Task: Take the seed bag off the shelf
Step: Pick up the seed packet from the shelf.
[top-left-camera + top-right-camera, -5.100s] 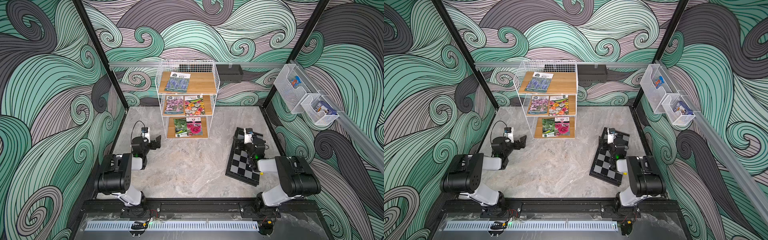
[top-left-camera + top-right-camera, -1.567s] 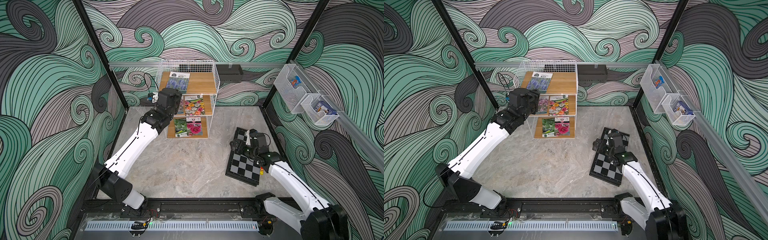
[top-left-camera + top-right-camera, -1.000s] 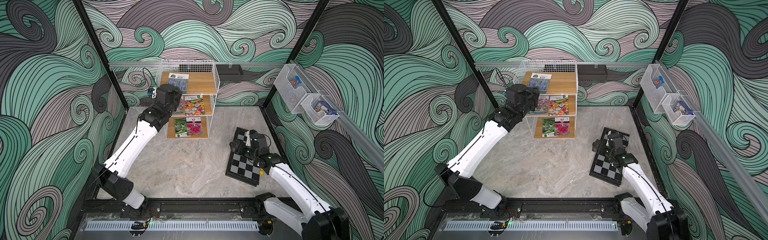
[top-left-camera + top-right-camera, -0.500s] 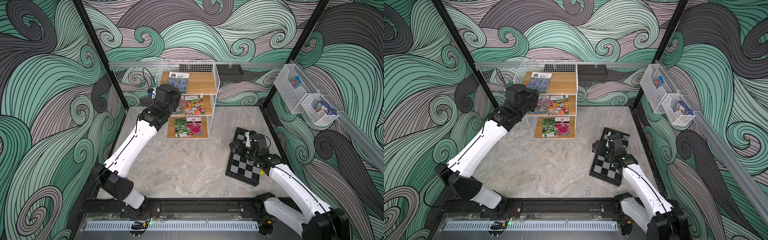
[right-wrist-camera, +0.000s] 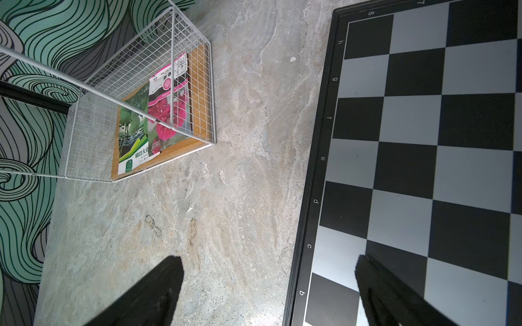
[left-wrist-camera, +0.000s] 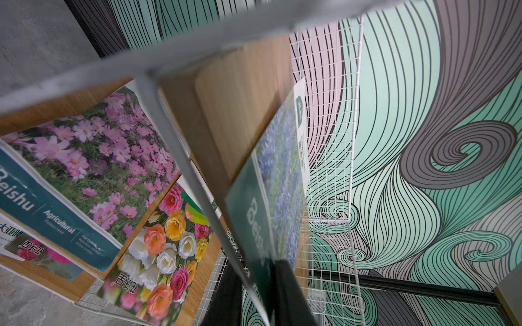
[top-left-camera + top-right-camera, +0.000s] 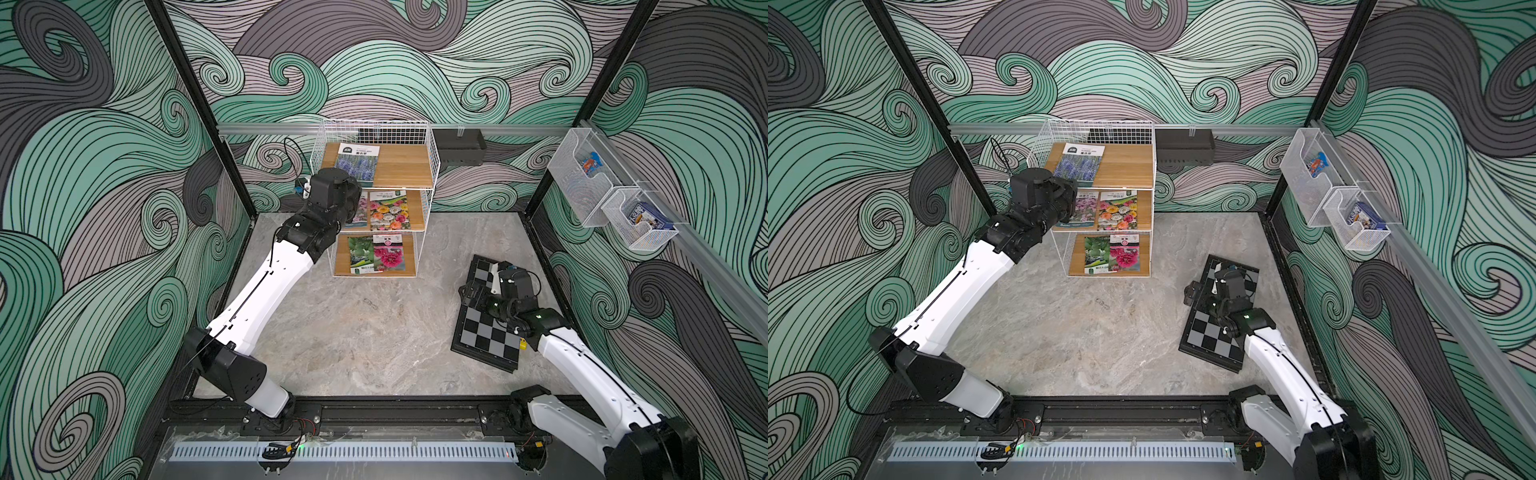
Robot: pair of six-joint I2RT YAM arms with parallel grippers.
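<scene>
The left jaws are narrowed onto the near edge of the lavender seed bag [image 6: 279,169]. The rest of the bag is seen ahead of them on the top board of the shelf [image 7: 405,166]. The right jaws are held wide and empty, with the chessboard [image 5: 423,141] edge and the table [image 5: 226,197] seen between them.

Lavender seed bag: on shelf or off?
On. Lavender seed bag lies on the shelf's top board in both top views; left gripper pinches its near edge in the left wrist view.
</scene>
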